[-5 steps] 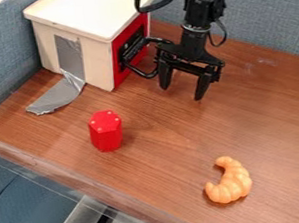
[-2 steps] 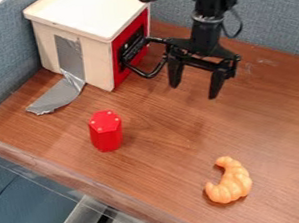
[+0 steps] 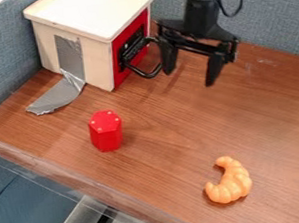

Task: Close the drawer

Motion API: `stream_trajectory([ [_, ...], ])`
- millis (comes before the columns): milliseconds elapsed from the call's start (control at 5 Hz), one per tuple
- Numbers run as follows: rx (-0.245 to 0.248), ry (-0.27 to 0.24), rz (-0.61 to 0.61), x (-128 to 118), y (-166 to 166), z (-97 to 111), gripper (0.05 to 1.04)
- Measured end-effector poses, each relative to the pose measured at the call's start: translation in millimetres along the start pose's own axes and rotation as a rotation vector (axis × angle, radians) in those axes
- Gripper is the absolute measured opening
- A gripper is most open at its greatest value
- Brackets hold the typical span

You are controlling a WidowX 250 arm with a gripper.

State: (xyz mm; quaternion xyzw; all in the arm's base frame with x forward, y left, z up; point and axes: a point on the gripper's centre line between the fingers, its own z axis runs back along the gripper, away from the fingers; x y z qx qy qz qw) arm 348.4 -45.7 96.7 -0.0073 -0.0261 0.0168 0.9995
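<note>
Nearest to me, past the front edge of the bench point(image 3: 268, 126), I am seeing an orange toy croissant point(image 3: 236, 180), which is lying on the wood and is curving its two ends toward the left side of the view. A little farther, and more to the left, a red hexagonal block point(image 3: 106, 131) is standing upright. Behind it, a loose end of silver tape point(image 3: 58, 96) is spreading on the bench, and the same strip is going up the side of a white box point(image 3: 96, 63). The task's drawer point(image 3: 120, 77) is sitting in this box, at its right face; its red front is appearing closed, below the lid point(image 3: 88, 12), and its black handle point(image 3: 147, 75) is sticking out. Just beside this handle, my end effector point(image 3: 190, 77) is hanging, wide open and gripping nothing; whether it is touching the handle, I cannot tell. Farthest, a blue-grey fabric partition point(image 3: 263, 16) is rising behind the bench.
</note>
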Motion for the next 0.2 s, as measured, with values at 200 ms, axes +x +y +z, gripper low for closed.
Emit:
stream_trajectory([
  [200,0.025,0.038,-0.006,-15.2,10.1,6.6,0.998],
])
